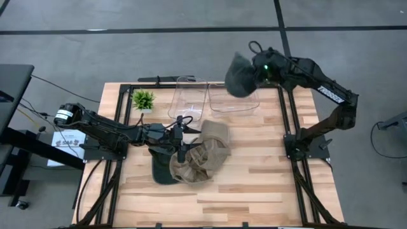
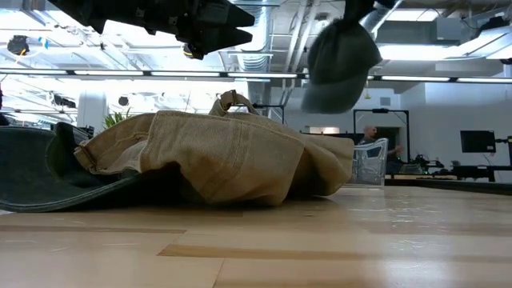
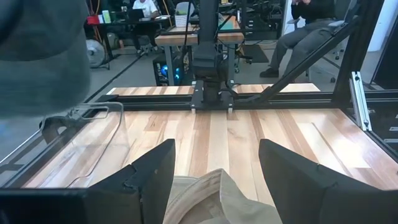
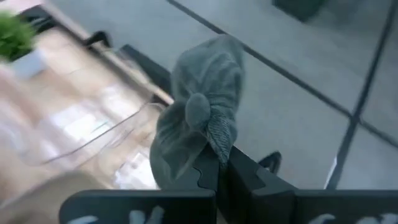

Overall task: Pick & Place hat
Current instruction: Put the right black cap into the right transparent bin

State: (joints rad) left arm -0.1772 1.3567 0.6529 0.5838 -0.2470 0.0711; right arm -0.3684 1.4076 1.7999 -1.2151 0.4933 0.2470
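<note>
Pinched tight in my right gripper is the grey hat: its jaws are pressed together on a fold of the fabric, and the rest hangs slack below them, up in the air over the far edge of the right-hand clear bin. It droops and crumples around the pinch, so I judge it light, soft and without any stiffness of its own; it will not slip easily, but it will swing and flop when I let it go, so it wants releasing right over the bin's opening rather than beside its wall.

My left gripper hovers with its jaws spread wide, holding nothing, directly over the tan hat, which lies heaped on the bench on the near side of the clear bins. Under the tan hat, on the side away from the right-hand bin, a dark green hat lies flat with its brim showing. The tan one looks like limp cotton too, folded over on itself with a strap loop standing up at the top. I would take it by a thick ridge of the crown near that loop, since a bite on a single thin layer could drag the green hat along or let the cloth slide out.
</note>
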